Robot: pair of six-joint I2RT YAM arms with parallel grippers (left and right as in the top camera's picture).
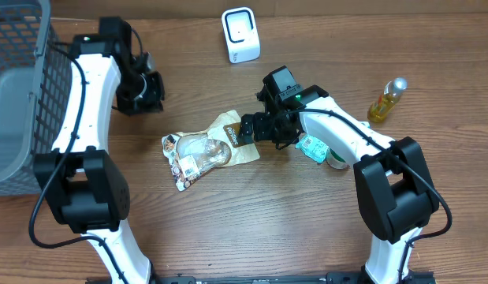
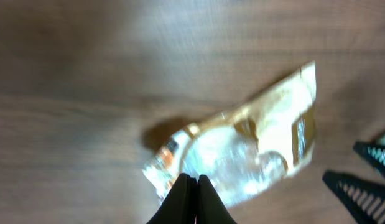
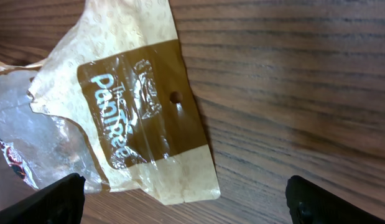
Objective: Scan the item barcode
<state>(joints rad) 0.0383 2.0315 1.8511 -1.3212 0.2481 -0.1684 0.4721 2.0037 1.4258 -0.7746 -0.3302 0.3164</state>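
The item is a tan and brown snack bag (image 1: pixel 208 148) with a clear window, lying flat on the wooden table (image 1: pixel 251 221). My right gripper (image 1: pixel 255 128) hovers open over its brown printed end. In the right wrist view the bag (image 3: pixel 136 106) lies between and ahead of the wide-apart fingers (image 3: pixel 55 199), with the right gripper (image 3: pixel 185 190) touching nothing. My left gripper (image 1: pixel 151 93) is up and to the left of the bag, apart from it. The left wrist view is blurred. There the left gripper (image 2: pixel 191 182) is shut on nothing, above the bag (image 2: pixel 242 149). A white scanner (image 1: pixel 240 35) stands at the back.
A grey wire basket (image 1: pixel 15 102) fills the left edge. At the right stands a small bottle of yellow liquid (image 1: pixel 387 100). A teal packet (image 1: pixel 313 147) lies partly under the right arm.
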